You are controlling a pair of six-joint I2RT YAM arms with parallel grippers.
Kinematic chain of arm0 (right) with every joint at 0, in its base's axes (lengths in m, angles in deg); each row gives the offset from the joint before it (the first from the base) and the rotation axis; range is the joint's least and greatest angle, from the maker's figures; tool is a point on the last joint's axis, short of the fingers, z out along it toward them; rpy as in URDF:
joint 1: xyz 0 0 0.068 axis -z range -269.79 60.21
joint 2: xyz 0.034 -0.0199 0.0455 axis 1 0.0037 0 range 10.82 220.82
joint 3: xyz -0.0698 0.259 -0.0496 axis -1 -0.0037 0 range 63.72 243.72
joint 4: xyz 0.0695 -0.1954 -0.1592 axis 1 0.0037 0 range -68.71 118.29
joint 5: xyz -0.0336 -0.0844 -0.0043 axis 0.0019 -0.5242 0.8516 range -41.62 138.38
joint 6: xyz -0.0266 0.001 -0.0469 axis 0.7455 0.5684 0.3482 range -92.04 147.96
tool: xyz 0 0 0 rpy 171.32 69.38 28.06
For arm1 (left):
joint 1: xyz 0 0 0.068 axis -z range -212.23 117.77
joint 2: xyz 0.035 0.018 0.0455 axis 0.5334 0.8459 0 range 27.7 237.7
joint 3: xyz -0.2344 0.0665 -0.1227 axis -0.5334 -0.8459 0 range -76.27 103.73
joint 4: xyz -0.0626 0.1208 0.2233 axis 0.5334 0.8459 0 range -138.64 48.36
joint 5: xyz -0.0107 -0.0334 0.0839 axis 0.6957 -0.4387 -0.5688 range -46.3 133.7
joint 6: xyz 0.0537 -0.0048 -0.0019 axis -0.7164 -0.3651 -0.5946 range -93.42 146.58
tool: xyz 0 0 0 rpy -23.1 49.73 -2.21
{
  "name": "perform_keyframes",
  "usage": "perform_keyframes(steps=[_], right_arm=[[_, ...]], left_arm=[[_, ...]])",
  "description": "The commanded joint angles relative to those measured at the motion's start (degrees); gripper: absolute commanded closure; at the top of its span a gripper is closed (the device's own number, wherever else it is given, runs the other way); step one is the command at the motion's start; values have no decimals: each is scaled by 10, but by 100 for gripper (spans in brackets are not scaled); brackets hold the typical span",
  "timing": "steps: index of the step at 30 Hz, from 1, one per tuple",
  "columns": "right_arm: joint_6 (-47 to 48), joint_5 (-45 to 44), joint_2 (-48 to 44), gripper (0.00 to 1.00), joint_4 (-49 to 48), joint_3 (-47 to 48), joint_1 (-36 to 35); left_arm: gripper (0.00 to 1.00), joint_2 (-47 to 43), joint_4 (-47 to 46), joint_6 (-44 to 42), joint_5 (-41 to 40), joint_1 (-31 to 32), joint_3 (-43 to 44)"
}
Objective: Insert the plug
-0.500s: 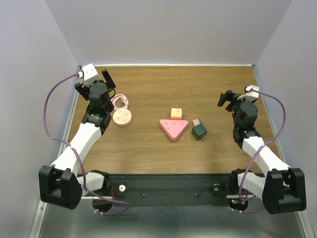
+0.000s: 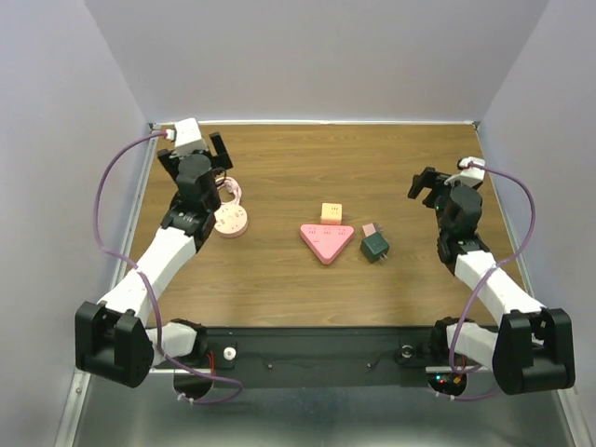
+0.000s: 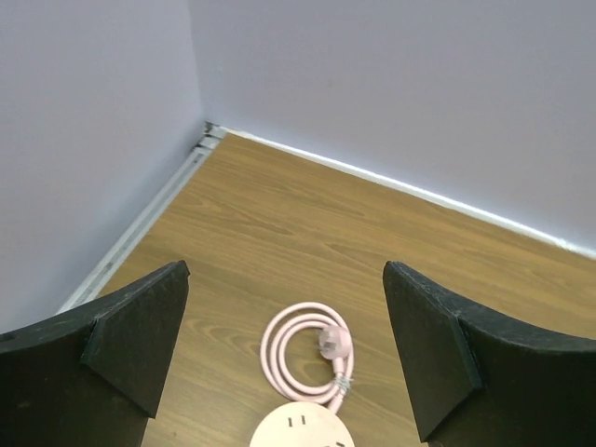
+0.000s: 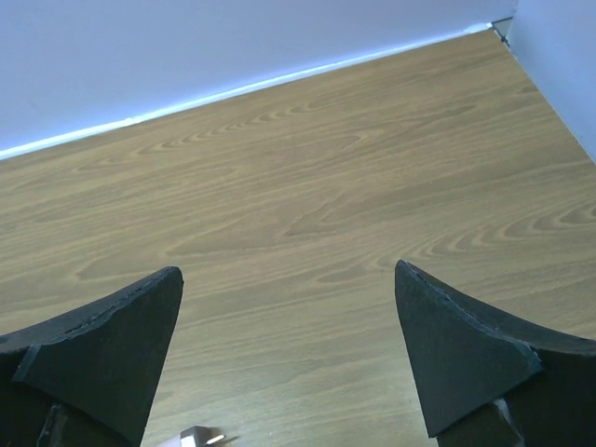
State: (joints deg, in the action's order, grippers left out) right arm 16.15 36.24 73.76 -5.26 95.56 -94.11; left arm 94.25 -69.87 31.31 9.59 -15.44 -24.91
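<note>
At the far-left corner of the table [image 2: 419,158], my left gripper [image 3: 286,272] hangs wide open and holds nothing. Below it lies the coiled pink cord [image 3: 268,349], its plug [image 3: 333,343] near the round pink socket [image 3: 300,430]. My right gripper [image 4: 289,275] is spread wide too, empty, well apart from the green adapter [image 2: 376,246].

The table [image 2: 307,158] is brown wood with wavy lines in it. A pale purple wall [image 2: 317,56] stands at the back. There is a side wall on the left [image 2: 56,140] and one on the right [image 2: 559,102]. A thin white strip [image 2: 317,122] runs where the back wall meets the table. A gray metal rail [image 3: 140,223] runs along the left edge. A black board [image 2: 317,349] lies across the near edge, with shiny gray metal [image 2: 326,419] just below it.
</note>
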Motion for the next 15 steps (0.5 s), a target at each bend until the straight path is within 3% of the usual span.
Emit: perform_keyframes(steps=[1,6,10,15], right_arm=[[-8,14,12,0,2,32,-3],[-10,28,24,0,14,42,-3],[-12,40,31,0,18,46,-3],[-15,119,56,0,67,90,-20]], left_arm=[[4,41,-15,-27,89,39,30],[5,95,-4,-7,227,64,66],[5,147,5,-6,251,105,88],[6,186,15,62,273,128,97]])
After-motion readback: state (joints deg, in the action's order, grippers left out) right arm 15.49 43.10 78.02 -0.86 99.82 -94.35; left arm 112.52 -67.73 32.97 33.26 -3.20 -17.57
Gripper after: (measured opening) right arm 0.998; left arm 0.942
